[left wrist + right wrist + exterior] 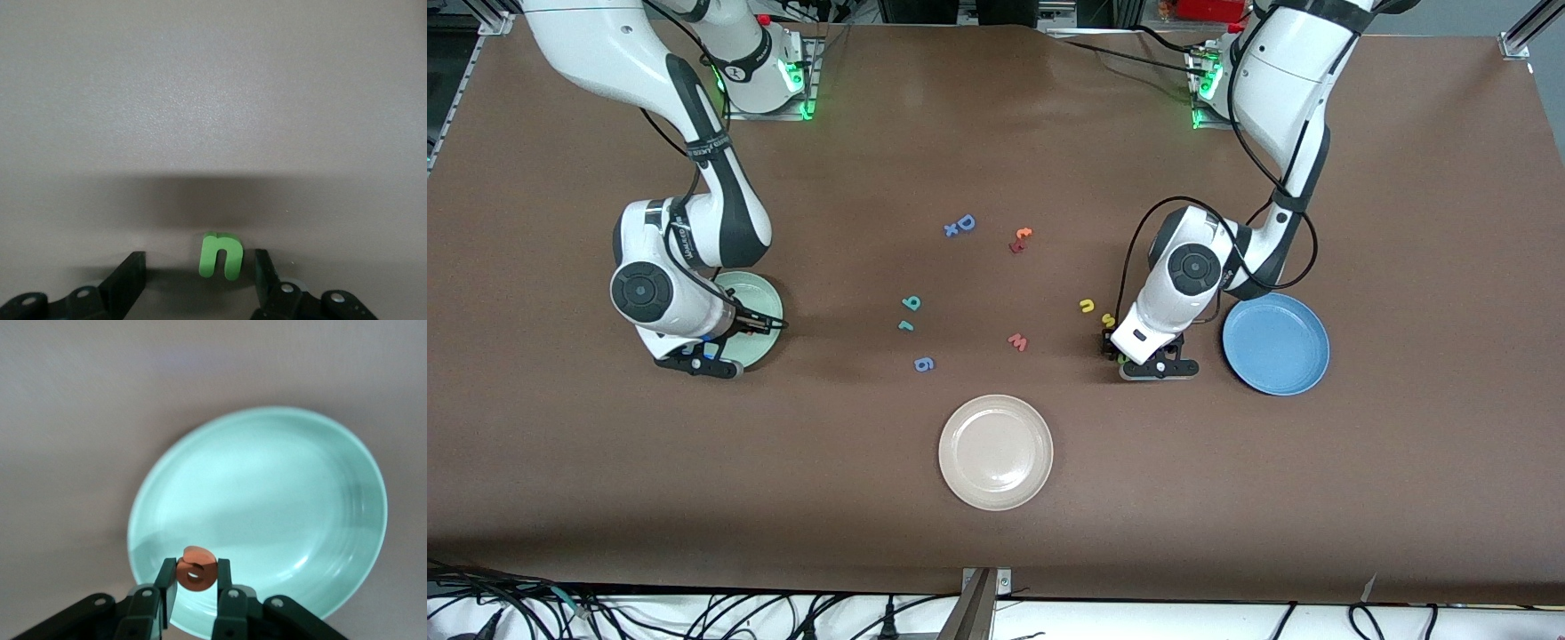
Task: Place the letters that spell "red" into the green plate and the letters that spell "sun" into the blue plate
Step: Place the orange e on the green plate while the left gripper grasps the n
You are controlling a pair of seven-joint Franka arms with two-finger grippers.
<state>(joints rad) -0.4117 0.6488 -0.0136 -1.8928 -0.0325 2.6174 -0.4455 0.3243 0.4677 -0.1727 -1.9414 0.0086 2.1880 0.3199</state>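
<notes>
Green foam "n" (219,255) flat on matte tabletop (213,100) between parted left end effector (197,270) fingers; right end effector (195,581) pinching orange "e" (197,570) over glossy green plate (267,487)

Glossy green plate (267,500), matt brown tabletop (1405,222)

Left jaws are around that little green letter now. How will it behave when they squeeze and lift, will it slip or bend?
The green letter looks like thick foam lying flat on the table, so it is probably very light and slightly squashy. One finger sits closer to it than the other, so it may slide sideways before the jaws meet. Its matte surface should probably hold once pinched.
</notes>
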